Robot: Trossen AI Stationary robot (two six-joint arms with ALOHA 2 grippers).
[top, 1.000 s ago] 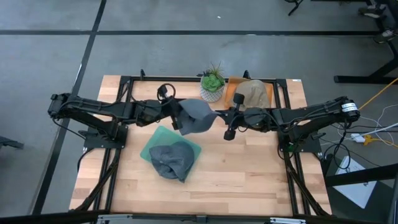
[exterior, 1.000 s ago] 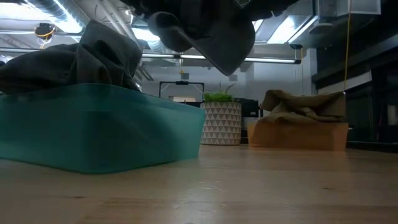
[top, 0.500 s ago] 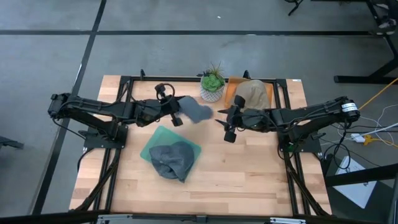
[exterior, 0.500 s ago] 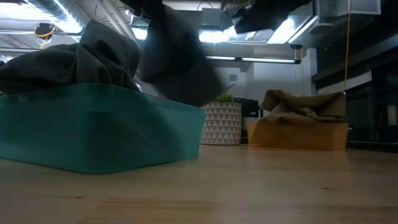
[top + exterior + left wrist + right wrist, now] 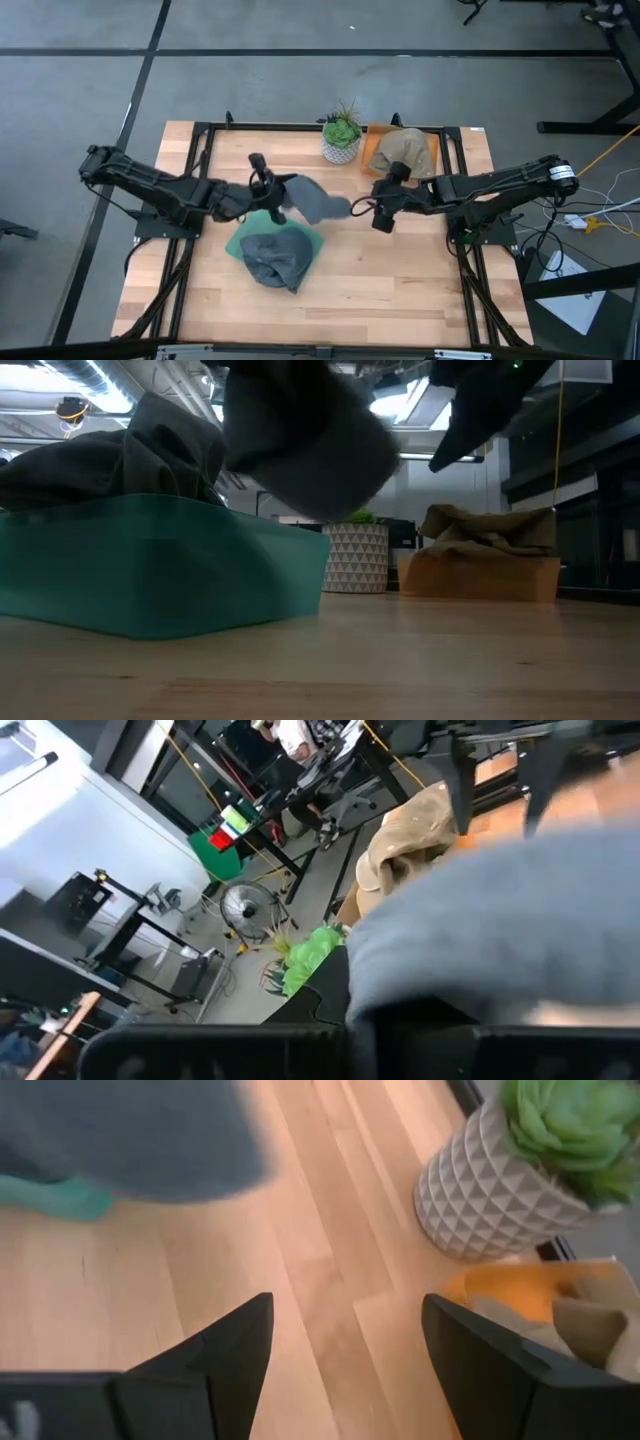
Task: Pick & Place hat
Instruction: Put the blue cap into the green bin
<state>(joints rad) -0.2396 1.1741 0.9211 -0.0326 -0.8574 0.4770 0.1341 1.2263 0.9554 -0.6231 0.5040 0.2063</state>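
A grey hat [image 5: 318,201] hangs in the air above the far right corner of the teal bin [image 5: 248,226], with my left gripper [image 5: 277,196] shut on its left end. The same grey hat fills the left wrist view [image 5: 500,910] and shows high up in the low view [image 5: 300,440]. My right gripper [image 5: 376,207] stands open just right of the hat, touching nothing; its fingers [image 5: 240,1340] frame bare table. A darker grey hat [image 5: 276,258] lies crumpled in the teal bin. A tan hat [image 5: 404,150] rests on an orange tray [image 5: 374,160]. My left gripper holds the grey hat by its left edge [image 5: 420,992], pinched between the two fingers, which come level from the table's left. The hat is lifted clear and sags to the right of the fingers. One layer or several, I cannot tell.
A potted succulent [image 5: 342,135] in a white patterned pot stands at the table's far edge, next to the orange tray. Bare wood lies right of and nearer than the bin [image 5: 400,280]. Black frame rails run along the table's sides.
My right gripper has opened, let go of the grey hat and drawn back toward the table's right. My left gripper has shut on the hat and carried it toward the near edge, over the teal bin's corner. The hat now hangs from the left gripper alone.
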